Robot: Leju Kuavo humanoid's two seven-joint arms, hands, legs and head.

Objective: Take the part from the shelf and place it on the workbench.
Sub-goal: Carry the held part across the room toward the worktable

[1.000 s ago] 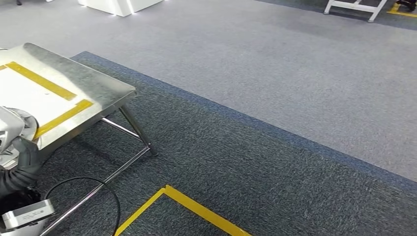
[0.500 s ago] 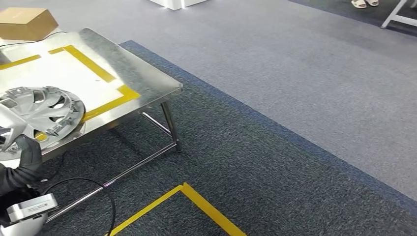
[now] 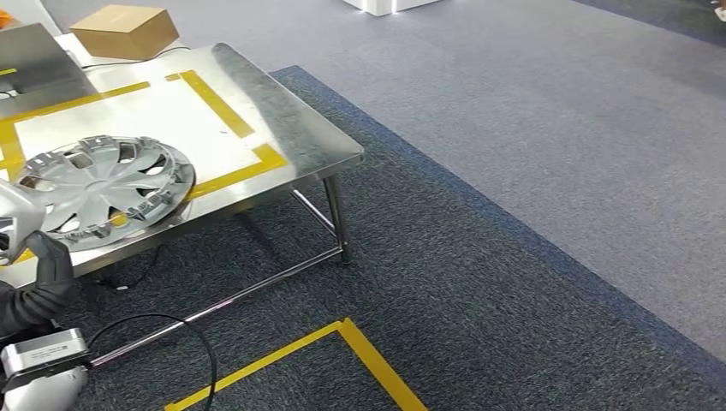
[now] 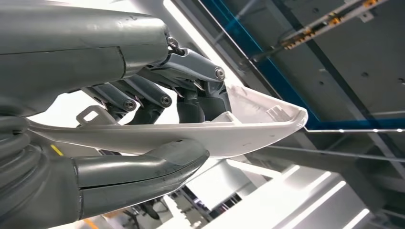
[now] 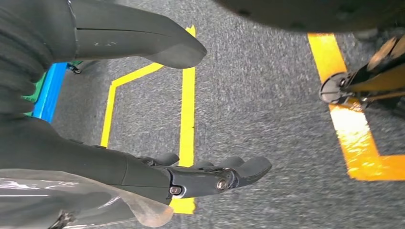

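Note:
A silver hubcap [image 3: 107, 188] lies face down over the near left end of the steel workbench [image 3: 282, 128], across its yellow tape frame. My left hand [image 3: 47, 274] reaches in from the left edge and grips a separate white plastic part. In the left wrist view the thumb sits under the white part [image 4: 200, 133] and the fingers [image 4: 191, 95] curl over its inner side. The hubcap rests on the top. My right hand [image 5: 191, 171] hangs over the dark carpet, fingers apart, holding nothing.
A cardboard box [image 3: 124, 30] lies beyond the bench's far end, and a grey metal block [image 3: 34, 56] stands at its far left. A black cable [image 3: 171, 330] loops on the carpet under the bench. Yellow floor tape [image 3: 368, 360] marks a corner nearby.
The camera has swung left, so the bench and the hubcap have slid further into the picture and the box has come into sight. My left hand keeps its hold on the white plastic part.

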